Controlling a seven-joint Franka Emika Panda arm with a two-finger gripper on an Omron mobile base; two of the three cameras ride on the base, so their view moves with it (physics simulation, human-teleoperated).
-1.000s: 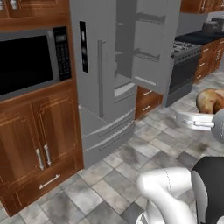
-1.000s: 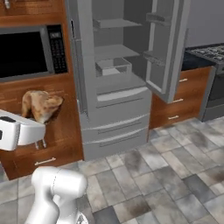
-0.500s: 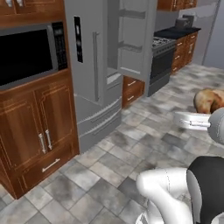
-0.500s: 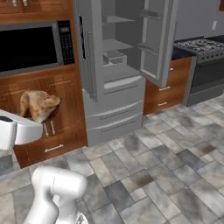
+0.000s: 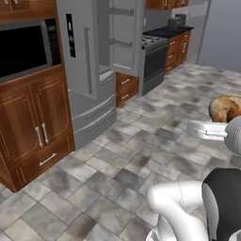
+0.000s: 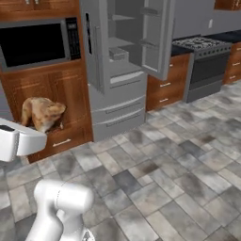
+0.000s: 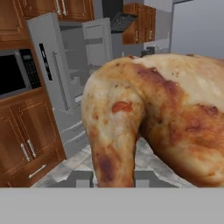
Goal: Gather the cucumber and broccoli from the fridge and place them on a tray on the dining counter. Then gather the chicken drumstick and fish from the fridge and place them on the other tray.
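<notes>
Home kitchen: steel french-door fridge (image 5: 92,70) w/ doors open, built-in microwave (image 5: 26,49), gas range (image 6: 204,61), wood cabinets (image 5: 33,127), grey stone-tile floor (image 6: 179,174).

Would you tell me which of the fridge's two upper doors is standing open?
The right-hand upper door of the fridge is open, baring the shelves; the left door, with the black display panel, is partly open too.

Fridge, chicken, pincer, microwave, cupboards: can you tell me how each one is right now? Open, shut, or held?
fridge: both upper doors open, drawers below shut.
chicken drumstick: held up in the air, clamped in the pincer.
pincer: shut on the chicken drumstick.
microwave: door shut, window dark.
cupboard doors: shut.
oven: door shut.
</notes>
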